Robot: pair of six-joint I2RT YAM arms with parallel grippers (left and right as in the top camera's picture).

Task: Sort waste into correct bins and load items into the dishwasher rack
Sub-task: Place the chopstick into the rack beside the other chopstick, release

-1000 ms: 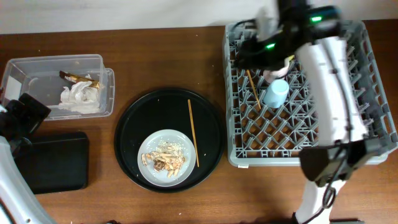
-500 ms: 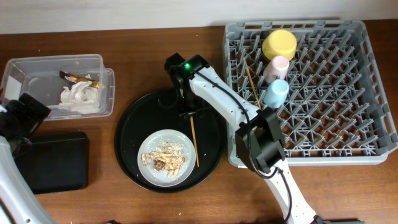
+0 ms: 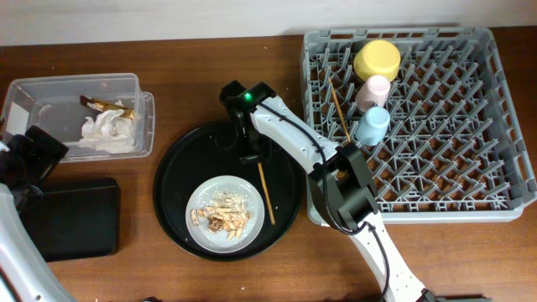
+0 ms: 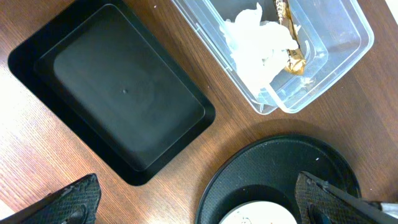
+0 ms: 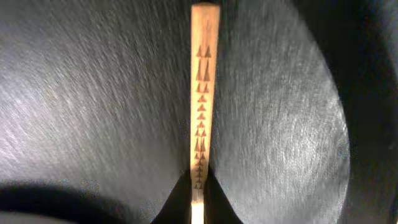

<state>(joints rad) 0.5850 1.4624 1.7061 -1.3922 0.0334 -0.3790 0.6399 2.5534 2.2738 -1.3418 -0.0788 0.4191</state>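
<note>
Now my right end effector (image 5: 198, 194) pinches the chopstick (image 5: 203, 93) on the round black tray (image 3: 180, 180) mid-bench; my left end effector (image 4: 196, 196), near the left edge, hangs spread.

Plate (image 3: 225, 244) on round tray (image 3: 180, 168) (rack (image 3: 453, 151) to its right).

White arm links (image 3: 289, 138), black joints (image 3: 346, 200), one small green indicator light (image 3: 246, 97).
</note>
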